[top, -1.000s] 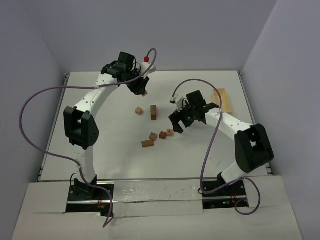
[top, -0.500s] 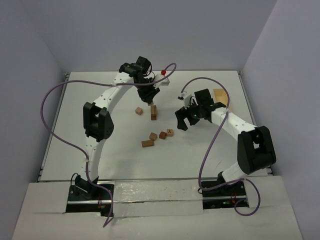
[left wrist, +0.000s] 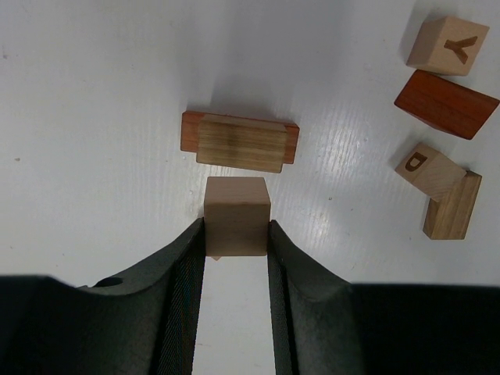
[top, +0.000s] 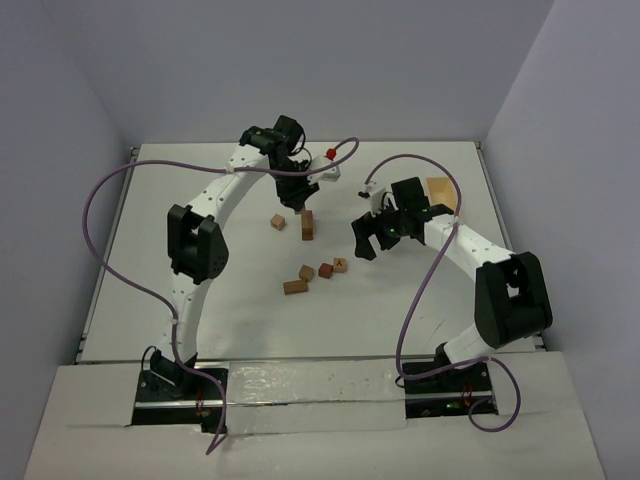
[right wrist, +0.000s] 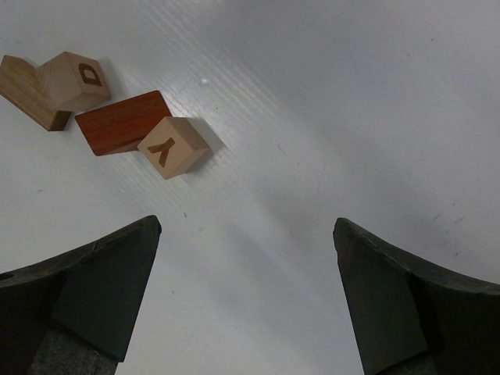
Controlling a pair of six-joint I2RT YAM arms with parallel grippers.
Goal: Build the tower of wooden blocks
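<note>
Fingers on the left arm [top: 298, 203] squeeze a tan cube [left wrist: 237, 215] near two stacked bars [left wrist: 239, 144]; fingers on the right arm [top: 365, 240] are wide apart, empty.

Plain tan cube [left wrist: 237, 215], reddish-brown bar [left wrist: 445, 103], lettered cube [left wrist: 447, 45] with a seemingly brown Y.

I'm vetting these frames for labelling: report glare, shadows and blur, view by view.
Top external: even, soft light, sharp, with glare on the glossy strip at the near edge. Left wrist: pale cube crisp; the two-block stack throws a soft shadow. Right wrist: Y block sharp, short shadow beside it.
</note>
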